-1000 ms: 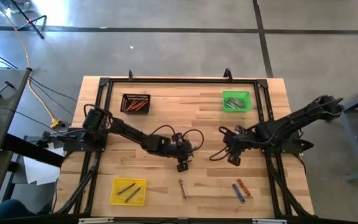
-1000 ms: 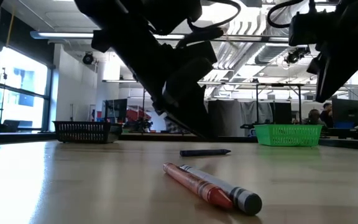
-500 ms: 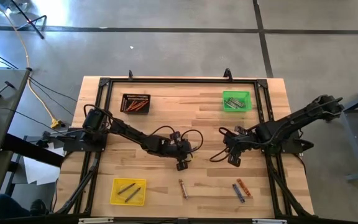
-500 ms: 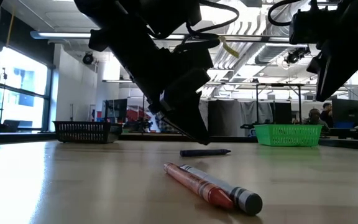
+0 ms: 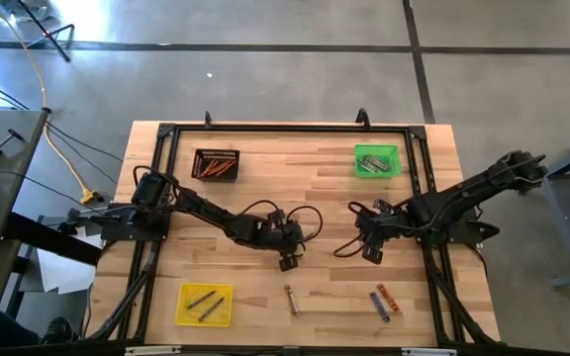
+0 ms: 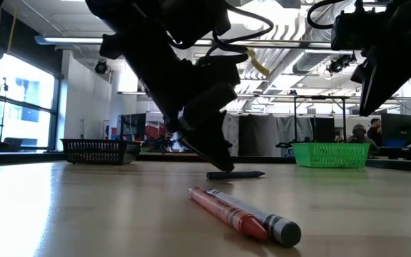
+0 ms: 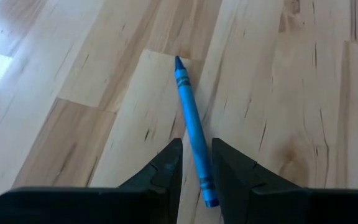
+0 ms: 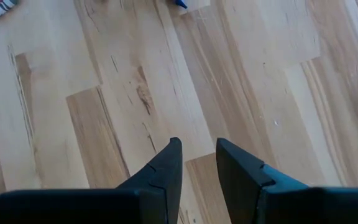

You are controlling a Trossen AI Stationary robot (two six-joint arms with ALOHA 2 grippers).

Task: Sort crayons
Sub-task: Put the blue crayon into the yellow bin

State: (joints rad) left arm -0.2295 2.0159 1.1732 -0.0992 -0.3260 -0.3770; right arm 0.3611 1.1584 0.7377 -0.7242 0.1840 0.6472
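I am working over the table point(image 5: 334, 198), my left arm reaching toward its middle and my right gripper point(image 8: 197, 144) waiting beside it, fingers apart over bare wood. Over the last second I have been lowering my left gripper point(image 7: 197, 144) and drawing it back slightly. Its fingers are now standing narrowly apart, straddling the blue crayon point(image 7: 190, 124) lying flat on the wood, not yet pinching it. I judge the pick is coming next; other crayons point(image 5: 292, 299) are lying near the table's front edge.
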